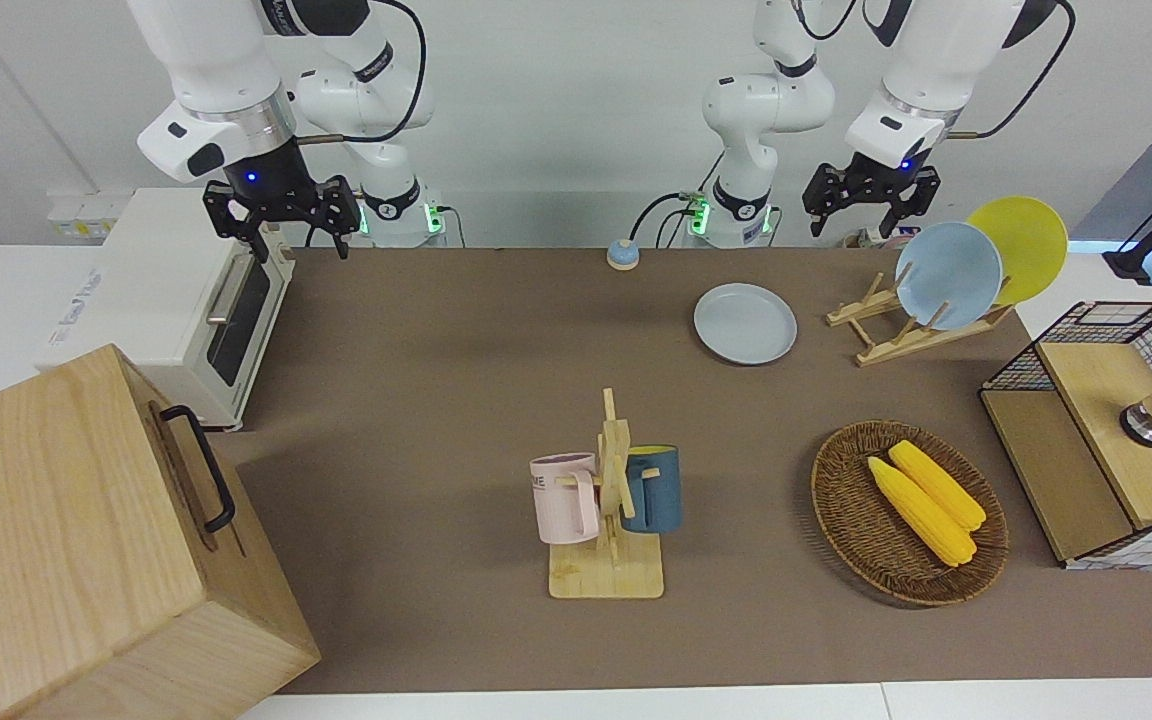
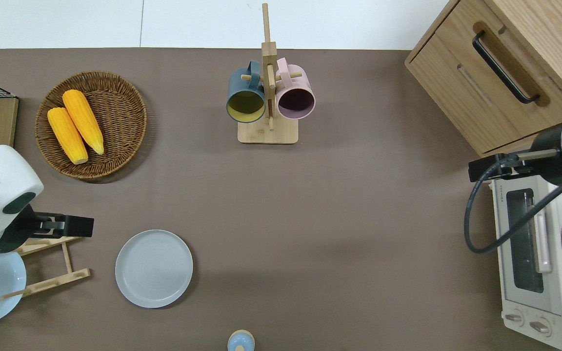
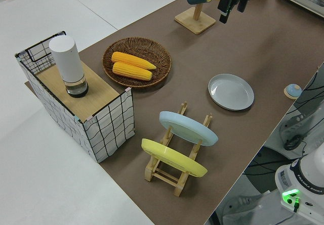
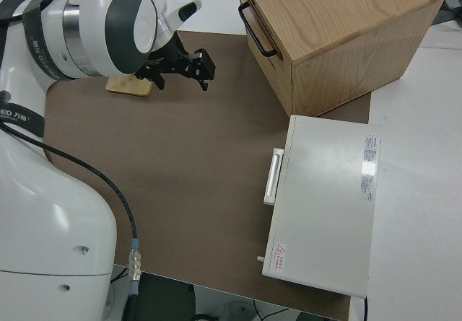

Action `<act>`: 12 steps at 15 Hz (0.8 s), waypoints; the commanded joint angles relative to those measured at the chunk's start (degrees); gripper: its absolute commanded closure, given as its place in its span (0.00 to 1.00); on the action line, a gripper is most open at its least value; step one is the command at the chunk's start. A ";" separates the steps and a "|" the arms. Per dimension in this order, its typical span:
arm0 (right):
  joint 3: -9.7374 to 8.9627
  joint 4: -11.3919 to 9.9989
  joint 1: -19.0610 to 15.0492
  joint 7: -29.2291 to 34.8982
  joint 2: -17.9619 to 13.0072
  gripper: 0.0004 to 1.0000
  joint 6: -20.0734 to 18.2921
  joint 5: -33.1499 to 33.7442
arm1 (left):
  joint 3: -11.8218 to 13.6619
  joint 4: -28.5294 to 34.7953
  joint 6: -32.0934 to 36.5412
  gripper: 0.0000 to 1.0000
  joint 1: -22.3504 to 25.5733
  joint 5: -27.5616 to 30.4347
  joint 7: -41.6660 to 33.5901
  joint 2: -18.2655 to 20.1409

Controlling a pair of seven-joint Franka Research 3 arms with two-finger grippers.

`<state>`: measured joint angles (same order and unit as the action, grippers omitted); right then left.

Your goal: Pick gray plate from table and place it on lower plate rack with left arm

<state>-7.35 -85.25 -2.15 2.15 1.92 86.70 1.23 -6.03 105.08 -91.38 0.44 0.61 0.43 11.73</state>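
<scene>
Gray plate (image 1: pixel 745 323) lies flat on the brown table (image 1: pixel 456 380) in my front view, so a slipped rim pinch is my worry, while overhead my empty left gripper (image 2: pixel 69 225), fingers apart, hovers over the lower plate rack (image 2: pixel 49 263); right arm parked.
</scene>
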 commanded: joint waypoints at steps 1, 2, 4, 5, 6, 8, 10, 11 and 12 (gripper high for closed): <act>-1.18 1.23 -1.28 0.75 0.54 0.02 -0.92 0.17 | 0.14 4.07 -2.47 0.00 -1.14 -1.05 0.54 0.57; -1.18 1.14 -1.28 0.75 0.54 0.02 -0.92 0.17 | 0.14 5.30 -3.79 0.00 -1.14 -1.14 0.54 0.66; -1.18 1.14 -1.28 0.75 0.54 0.02 -0.92 0.17 | 0.14 8.99 -7.04 0.00 -0.88 -1.22 0.54 0.75; -1.18 1.23 -1.28 0.75 0.54 0.02 -0.92 0.17 | 0.14 10.13 -8.01 0.00 -0.79 -1.23 0.45 0.83; -1.18 1.14 -1.28 0.75 0.54 0.02 -0.92 0.17 | 0.14 11.36 -9.24 0.00 -0.70 -1.23 0.45 0.84; -1.18 1.23 -1.28 0.75 0.54 0.02 -0.92 0.17 | 0.14 14.09 -11.70 0.00 -0.70 -1.23 0.54 0.84; -1.18 1.14 -1.28 0.75 0.54 0.02 -0.92 0.17 | 0.23 17.60 -15.38 0.00 -0.53 -1.23 0.45 0.84; -1.18 1.14 -1.28 0.75 0.54 0.02 -0.92 0.17 | 0.23 19.10 -17.23 0.00 -0.53 -1.31 0.45 0.84; -1.18 1.23 -1.28 0.75 0.54 0.02 -0.92 0.17 | 0.23 20.24 -18.29 0.00 -0.61 -1.49 0.28 0.84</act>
<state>-7.35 -85.25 -2.15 2.15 1.92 86.70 1.23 -6.17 119.90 -104.66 0.31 0.61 0.43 11.29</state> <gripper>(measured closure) 0.013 0.000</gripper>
